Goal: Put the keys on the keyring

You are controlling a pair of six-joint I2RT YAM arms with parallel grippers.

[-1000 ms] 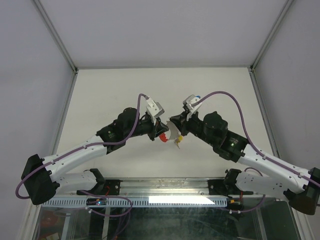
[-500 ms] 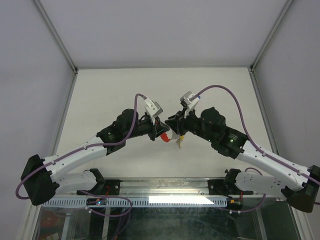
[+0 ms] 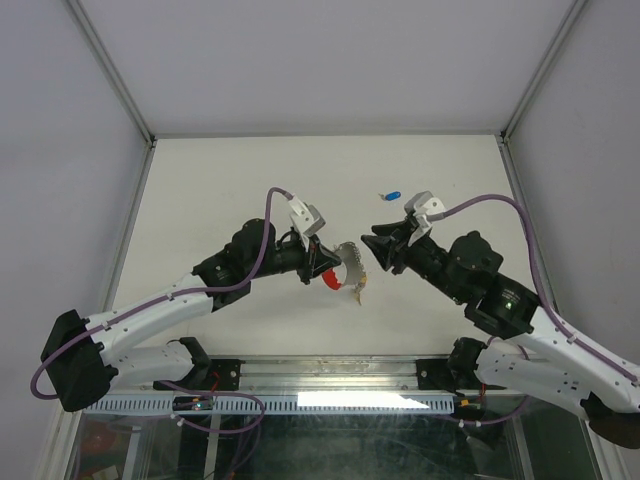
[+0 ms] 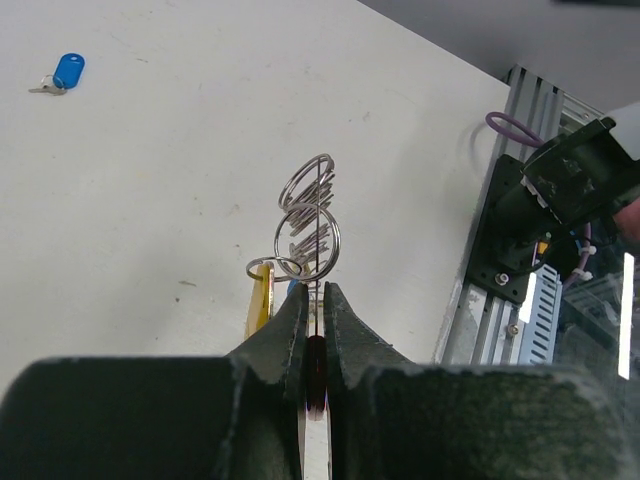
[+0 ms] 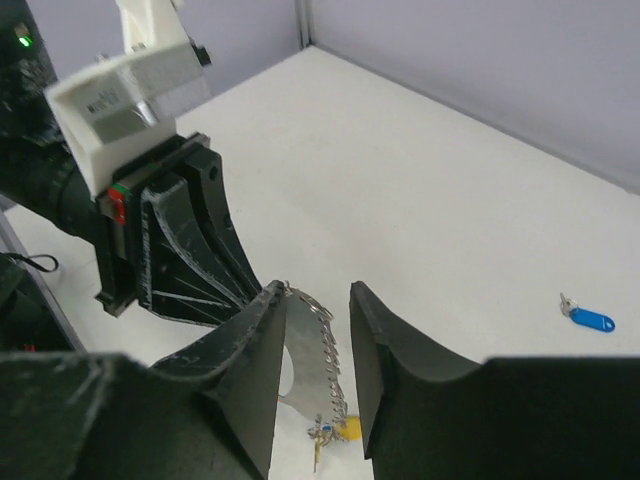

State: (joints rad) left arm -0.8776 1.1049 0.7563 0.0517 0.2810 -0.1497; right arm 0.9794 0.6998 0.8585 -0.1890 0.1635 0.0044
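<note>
Bright, even light; faint soft shadows on the table (image 3: 250, 180); a strip (image 3: 370, 400) glares at its near edge; wrist-view fingers (image 5: 250, 380) blur slightly.

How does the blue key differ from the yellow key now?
The blue key lies flat on the table, alone; the yellow key hangs off the table by the left tool. The blue key is apart from the silvery rings; the yellow key hangs at them. Both have a coloured plastic head.
</note>
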